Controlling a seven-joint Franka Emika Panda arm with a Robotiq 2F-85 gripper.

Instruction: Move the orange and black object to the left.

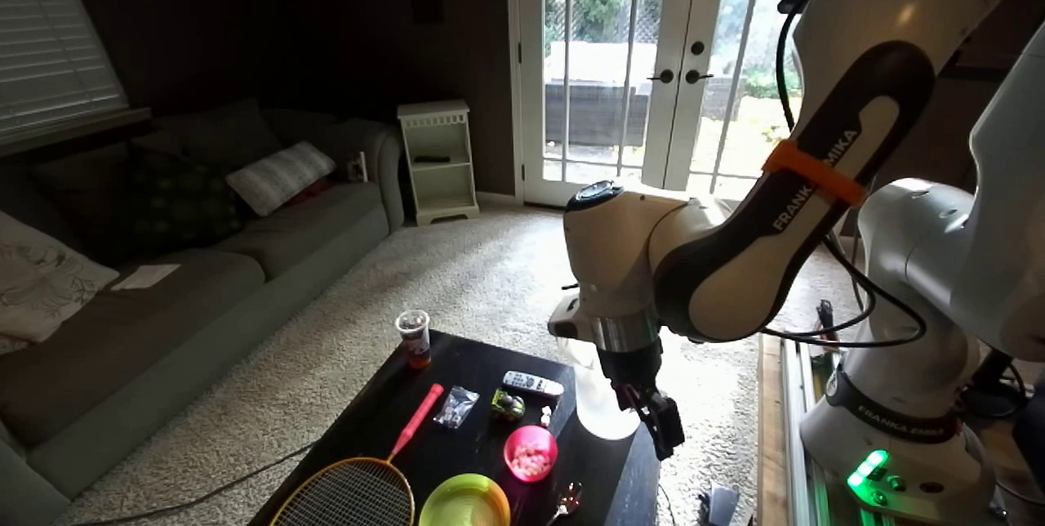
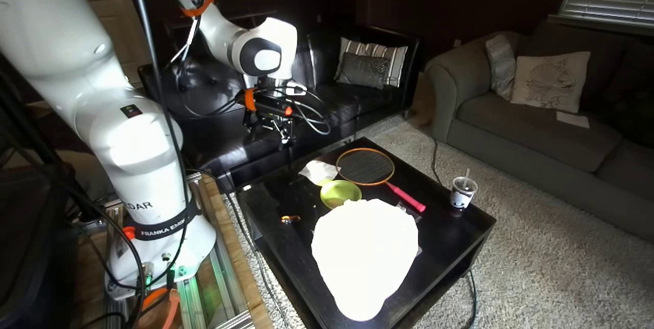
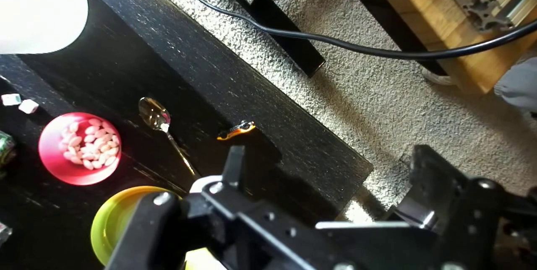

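Note:
The orange and black object (image 3: 236, 131) is a small, long item with dark wheel-like parts. It lies on the black table near its edge, beside a spoon, in the wrist view. It also shows as a small orange item (image 2: 290, 219) in an exterior view; I cannot make it out in the remaining view. My gripper (image 3: 329, 161) is open and empty, its fingers wide apart. In the wrist view the left fingertip appears just below the object, apart from it. The gripper is above the table's end in both exterior views (image 1: 653, 425) (image 2: 268, 132).
A spoon (image 3: 176, 146), a pink bowl (image 3: 54, 152) of pale pieces and a green bowl (image 3: 102, 228) lie near the object. A racket (image 2: 365, 166), a cup (image 2: 462, 193), a remote (image 1: 532, 383) and a tall bright white thing (image 2: 365, 257) also stand on the table (image 2: 291, 262).

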